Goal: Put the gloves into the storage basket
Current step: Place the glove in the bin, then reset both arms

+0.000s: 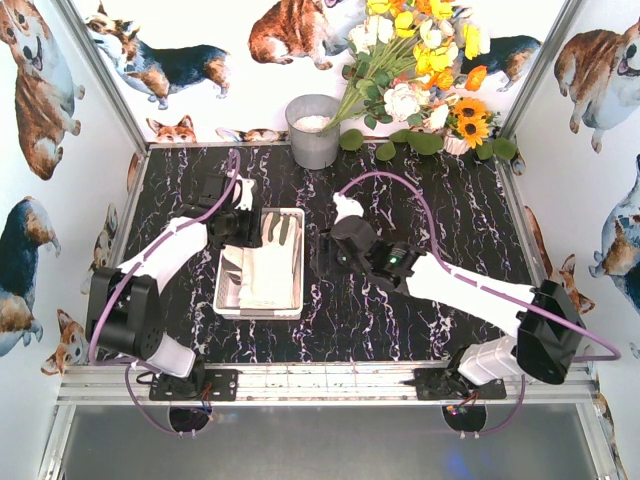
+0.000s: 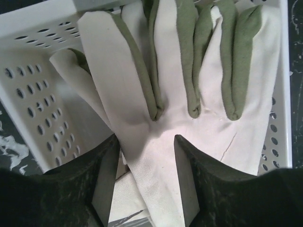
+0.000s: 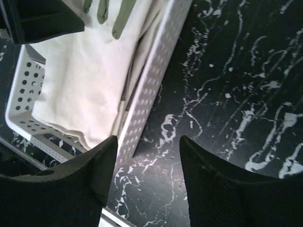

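The white slotted storage basket stands left of the table's middle, with cream-white gloves piled in it. In the left wrist view the top glove lies spread in the basket, its grey-green finger strips pointing away. My left gripper is open just above it, with the glove's palm fabric between the spread jaws; in the top view it sits over the basket's far left. My right gripper is open and empty over bare table, beside the basket's right wall. The gloves also show there.
A grey metal bucket stands at the back centre, with a bunch of artificial flowers to its right. Walls enclose the black marbled table. The left gripper's body shows at the upper left of the right wrist view.
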